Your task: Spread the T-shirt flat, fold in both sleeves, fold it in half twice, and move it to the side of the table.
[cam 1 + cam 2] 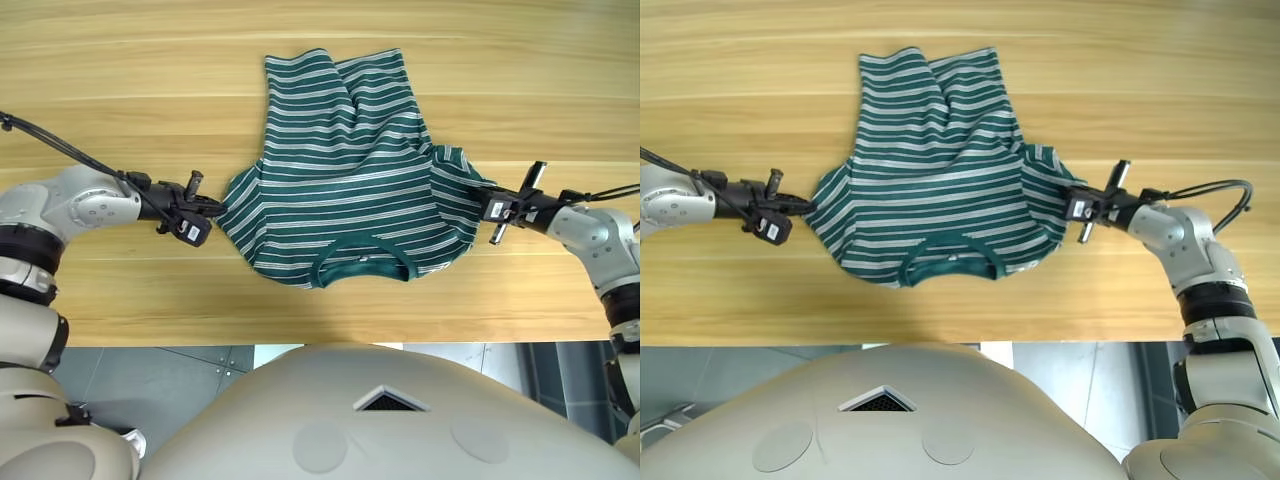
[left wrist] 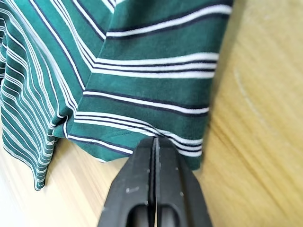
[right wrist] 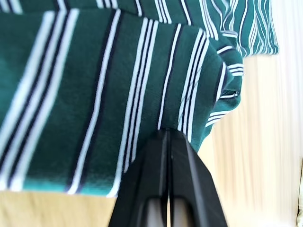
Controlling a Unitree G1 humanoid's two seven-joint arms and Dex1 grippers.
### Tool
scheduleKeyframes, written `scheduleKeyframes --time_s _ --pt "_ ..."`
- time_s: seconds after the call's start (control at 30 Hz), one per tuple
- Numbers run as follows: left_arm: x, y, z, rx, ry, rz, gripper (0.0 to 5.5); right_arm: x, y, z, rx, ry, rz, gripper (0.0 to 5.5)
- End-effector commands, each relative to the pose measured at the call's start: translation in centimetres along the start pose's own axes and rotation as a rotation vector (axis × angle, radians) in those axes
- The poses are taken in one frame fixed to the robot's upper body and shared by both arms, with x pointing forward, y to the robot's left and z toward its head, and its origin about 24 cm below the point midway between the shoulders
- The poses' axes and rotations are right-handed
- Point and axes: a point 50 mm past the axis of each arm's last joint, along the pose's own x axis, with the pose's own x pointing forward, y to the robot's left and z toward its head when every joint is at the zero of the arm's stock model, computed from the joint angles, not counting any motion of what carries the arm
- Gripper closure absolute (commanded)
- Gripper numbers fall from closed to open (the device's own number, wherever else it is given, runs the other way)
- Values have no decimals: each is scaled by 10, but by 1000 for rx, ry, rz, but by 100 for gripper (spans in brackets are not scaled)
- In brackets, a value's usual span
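- Wooden bench (image 1: 120,60) carries the left pincer (image 1: 212,208) at 9 o'clock of the T-shirt (image 1: 350,170), clenched on the left sleeve (image 1: 235,200), forearm low and level.
- Mid-bench lies the T-shirt, collar nearest the robot, far end rumpled at 12 o'clock.
- At 3 o'clock the right pincer (image 1: 487,205) grips the right sleeve (image 1: 460,180), arm low; pulling both outward evenly, close to the bench, should flatten it.

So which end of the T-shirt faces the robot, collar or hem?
The collar, a dark green band, lies at the T-shirt end nearest the robot; the hem lies rumpled farther off.
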Motion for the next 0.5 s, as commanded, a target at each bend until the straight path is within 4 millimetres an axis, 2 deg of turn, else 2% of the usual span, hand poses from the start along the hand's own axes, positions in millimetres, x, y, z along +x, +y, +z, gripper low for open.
scheduleKeyframes --time_s 0.03,0.27,0.43,0.5 --pt "23 -98 23 -124 -30 -441 550 -13 74 -39 102 232 284 547" --pt "33 -125 46 -204 -90 -459 550 -31 81 -22 173 58 268 547" --pt "27 -131 47 -250 -89 -449 550 -44 83 2 197 -103 288 547" --pt "24 -134 50 -263 -97 -460 550 -48 84 5 206 -119 296 547"
